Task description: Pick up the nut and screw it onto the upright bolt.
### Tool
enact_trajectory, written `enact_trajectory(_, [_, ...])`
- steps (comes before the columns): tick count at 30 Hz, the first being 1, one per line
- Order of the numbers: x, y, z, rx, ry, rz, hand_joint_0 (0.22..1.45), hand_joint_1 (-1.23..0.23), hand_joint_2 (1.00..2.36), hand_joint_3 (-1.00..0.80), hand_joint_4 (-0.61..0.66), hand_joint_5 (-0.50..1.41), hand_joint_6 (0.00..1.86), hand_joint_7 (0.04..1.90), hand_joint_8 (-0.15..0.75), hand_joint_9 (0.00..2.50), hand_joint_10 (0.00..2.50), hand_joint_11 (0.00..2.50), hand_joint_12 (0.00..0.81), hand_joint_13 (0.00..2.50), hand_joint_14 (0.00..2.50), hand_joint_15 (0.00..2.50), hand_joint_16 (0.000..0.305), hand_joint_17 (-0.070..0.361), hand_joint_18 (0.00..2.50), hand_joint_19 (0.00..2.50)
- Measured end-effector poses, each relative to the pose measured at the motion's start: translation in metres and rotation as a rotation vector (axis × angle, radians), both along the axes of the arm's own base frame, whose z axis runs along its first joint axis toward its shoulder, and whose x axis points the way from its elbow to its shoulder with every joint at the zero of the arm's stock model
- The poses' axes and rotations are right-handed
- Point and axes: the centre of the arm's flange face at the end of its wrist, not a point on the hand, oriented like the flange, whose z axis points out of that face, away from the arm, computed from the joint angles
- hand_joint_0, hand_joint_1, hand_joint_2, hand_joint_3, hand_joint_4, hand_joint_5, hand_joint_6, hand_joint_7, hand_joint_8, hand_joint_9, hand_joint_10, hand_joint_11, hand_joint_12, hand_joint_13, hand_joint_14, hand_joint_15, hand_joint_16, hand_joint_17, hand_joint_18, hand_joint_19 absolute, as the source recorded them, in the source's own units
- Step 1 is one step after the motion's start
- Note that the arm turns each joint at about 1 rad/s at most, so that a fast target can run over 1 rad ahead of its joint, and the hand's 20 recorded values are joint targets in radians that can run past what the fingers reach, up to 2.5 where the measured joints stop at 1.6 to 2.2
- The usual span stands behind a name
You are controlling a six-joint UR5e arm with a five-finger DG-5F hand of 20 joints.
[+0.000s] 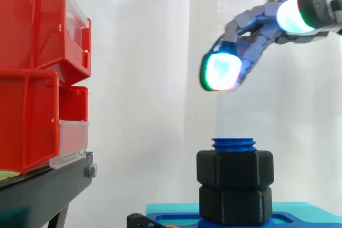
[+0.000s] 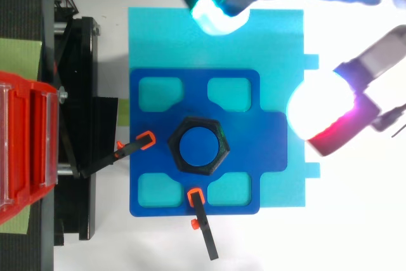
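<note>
White curtain behind. Hand (image 1: 256, 24) high, fingers loosely spread, holding nothing; clear air beneath. Below, black hexagonal plastic nut (image 1: 235, 168) already on upright blue threaded bolt (image 1: 233, 143), thread tip showing above. Red plastic bins (image 1: 37, 73) well left.

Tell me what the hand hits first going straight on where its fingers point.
Probably the red bins: the hand points nearly level to the left, higher than the nut; depth is unclear.

Place: robot lab bench | red bins (image 1: 32, 36) | white curtain (image 1: 144, 78)
</note>
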Motion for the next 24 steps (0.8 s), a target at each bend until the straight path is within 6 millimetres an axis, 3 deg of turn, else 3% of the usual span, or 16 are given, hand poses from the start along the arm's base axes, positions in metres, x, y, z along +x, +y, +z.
enact_trajectory(8, [-0.052,-0.003,0.019,0.055,0.002,-0.111,0.50,-0.26,1.00,-0.50,0.21,-0.14,0.50,0.77,0.253,0.64,0.00,0.00,0.310,0.36,0.00,0.00,0.038,0.086,0.06,0.00])
enact_trajectory(18, [-0.112,0.002,0.008,0.175,-0.055,-0.196,0.50,-0.30,1.00,-0.50,0.19,-0.18,0.50,0.71,0.246,0.53,0.00,0.00,0.319,0.24,0.00,0.00,0.037,0.082,0.00,0.00])
enact_trajectory(24, [-0.134,0.008,0.007,0.303,-0.052,-0.262,0.50,-0.34,1.00,-0.50,0.15,-0.22,0.50,0.65,0.213,0.26,0.00,0.00,0.314,0.01,0.00,0.00,0.037,0.082,0.00,0.00])
